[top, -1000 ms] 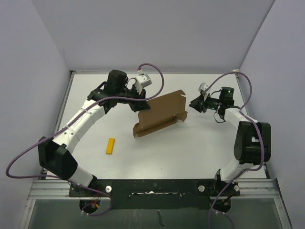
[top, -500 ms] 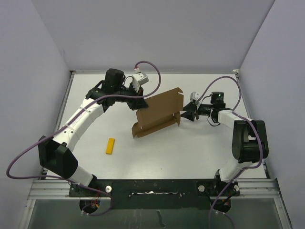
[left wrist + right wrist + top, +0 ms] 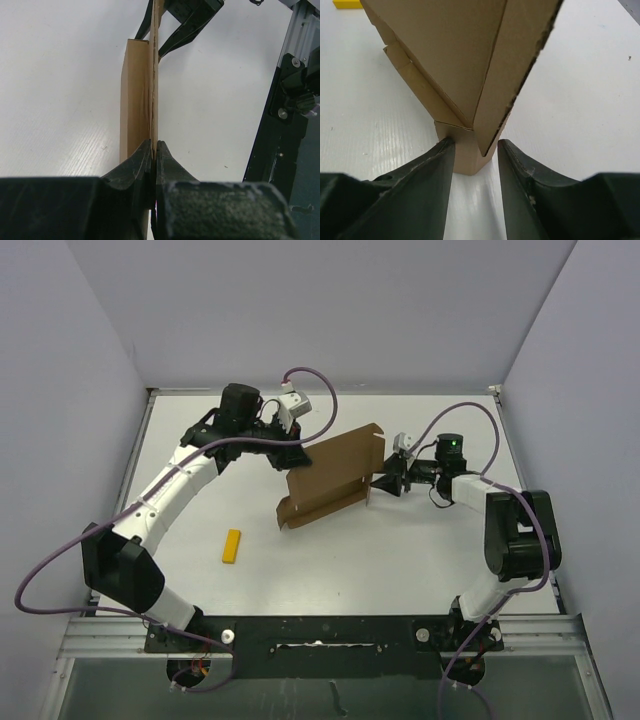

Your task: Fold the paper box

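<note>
The brown paper box (image 3: 335,475) stands tilted on edge on the white table, partly folded. My left gripper (image 3: 297,455) is shut on its upper left edge; in the left wrist view the cardboard (image 3: 137,100) runs edge-on straight out of the pinched fingertips (image 3: 154,145). My right gripper (image 3: 380,483) is open at the box's right end. In the right wrist view a small corner flap of the box (image 3: 465,150) sits between the fingers (image 3: 427,170); the left finger touches it and the right one stands apart from it.
A small yellow bar (image 3: 232,546) lies on the table left of the box, and it shows at the top left corner of the right wrist view (image 3: 347,4). The black base rail (image 3: 320,632) runs along the near edge. White walls enclose the table.
My right gripper has moved left to the box's right end and opened around the corner flap. The left gripper keeps its hold, and the box has shifted slightly left.
</note>
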### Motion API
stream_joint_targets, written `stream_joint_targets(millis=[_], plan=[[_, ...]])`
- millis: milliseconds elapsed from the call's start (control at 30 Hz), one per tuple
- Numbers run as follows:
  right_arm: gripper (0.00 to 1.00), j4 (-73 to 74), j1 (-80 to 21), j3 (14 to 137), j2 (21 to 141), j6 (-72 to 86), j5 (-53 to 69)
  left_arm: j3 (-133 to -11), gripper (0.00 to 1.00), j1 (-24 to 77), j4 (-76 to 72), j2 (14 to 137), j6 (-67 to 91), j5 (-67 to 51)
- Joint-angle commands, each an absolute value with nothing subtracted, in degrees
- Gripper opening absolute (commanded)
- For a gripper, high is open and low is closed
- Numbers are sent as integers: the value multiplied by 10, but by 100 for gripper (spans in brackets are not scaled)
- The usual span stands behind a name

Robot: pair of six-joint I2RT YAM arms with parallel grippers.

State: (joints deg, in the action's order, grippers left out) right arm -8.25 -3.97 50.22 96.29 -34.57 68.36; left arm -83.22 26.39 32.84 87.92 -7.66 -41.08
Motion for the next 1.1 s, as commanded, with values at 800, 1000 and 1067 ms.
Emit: stream_joint_targets(millis=[800, 1000, 1067], plan=[[12, -269, -104, 503, 1003, -211, 600, -848, 0, 225, 281, 906, -38, -481], [0, -251, -102, 510, 979, -199, 595, -841, 0, 213, 239, 895, 13, -487], [0, -158, -99, 544, 962, -231, 582, -835, 0, 211, 221, 884, 32, -481]])
